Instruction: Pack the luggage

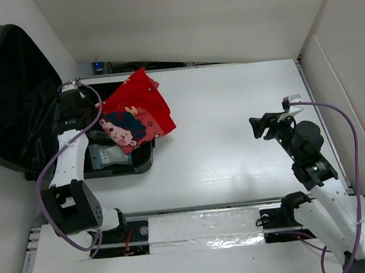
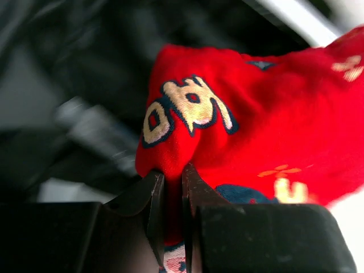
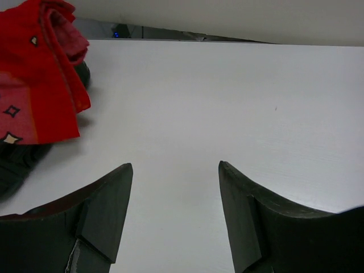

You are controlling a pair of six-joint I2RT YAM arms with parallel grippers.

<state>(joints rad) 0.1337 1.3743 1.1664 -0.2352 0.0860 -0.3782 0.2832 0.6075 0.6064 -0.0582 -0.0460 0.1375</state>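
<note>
The black suitcase (image 1: 12,94) lies open at the far left, its lid leaning on the wall. A red cloth with a cartoon face (image 1: 139,111) hangs over its lower shell and out over the table. My left gripper (image 1: 98,107) is shut on an edge of that red cloth (image 2: 239,114), the fold pinched between its jaws (image 2: 173,187). My right gripper (image 1: 258,126) is open and empty above the bare table at the right; in its wrist view (image 3: 175,168) the red cloth (image 3: 40,74) shows at the far left.
A pale folded item (image 1: 107,157) lies inside the suitcase's lower shell under the cloth. White walls close in the table on the left, back and right. A taped strip (image 1: 203,227) runs along the near edge between the arm bases.
</note>
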